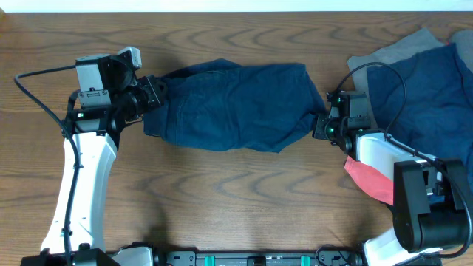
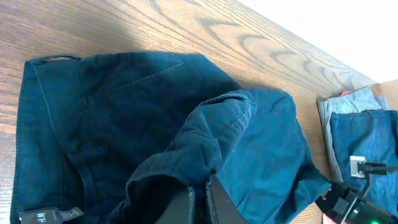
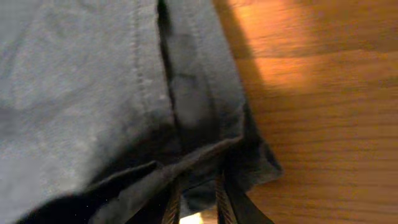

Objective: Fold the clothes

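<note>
The navy shorts (image 1: 233, 103) span the gap between both grippers. The left gripper (image 1: 153, 91) is clamped on one end, and the right gripper (image 1: 320, 125) is closing on the opposite hem. More clothes (image 1: 425, 74) are piled behind it.

text | sewn-in label (image 2: 48, 215) on navy shorts (image 2: 124, 124) | looks like "H&M", small, sideways, partly unclear

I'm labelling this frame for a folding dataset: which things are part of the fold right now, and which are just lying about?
In the job: navy shorts, pinched at one end by the left pincer, with the right pincer still closing at the other.

Lying about: grey garment, blue garment on it, red cloth; none gripped.
</note>
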Motion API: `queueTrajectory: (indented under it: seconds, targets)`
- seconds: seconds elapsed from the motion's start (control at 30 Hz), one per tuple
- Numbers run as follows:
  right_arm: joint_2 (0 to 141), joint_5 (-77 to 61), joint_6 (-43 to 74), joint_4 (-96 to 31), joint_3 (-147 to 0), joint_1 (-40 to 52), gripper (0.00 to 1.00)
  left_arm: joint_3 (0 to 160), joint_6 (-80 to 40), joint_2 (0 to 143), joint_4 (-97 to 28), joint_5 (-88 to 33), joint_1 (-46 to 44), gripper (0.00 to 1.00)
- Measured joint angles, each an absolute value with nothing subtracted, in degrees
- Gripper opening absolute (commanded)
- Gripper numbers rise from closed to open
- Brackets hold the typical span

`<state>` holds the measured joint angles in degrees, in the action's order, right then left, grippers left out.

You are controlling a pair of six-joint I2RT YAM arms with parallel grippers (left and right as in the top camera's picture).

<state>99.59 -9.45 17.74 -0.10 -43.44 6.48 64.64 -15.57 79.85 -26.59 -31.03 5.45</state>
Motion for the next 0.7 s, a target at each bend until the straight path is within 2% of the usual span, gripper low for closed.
queueTrajectory:
  seconds: [0.7]
  targets:
    - [101.3,-3.8,16.0,3.2,-43.8,6.5,0.13,64.6,-15.6,79.9,-26.6,-31.0,5.5,0.06]
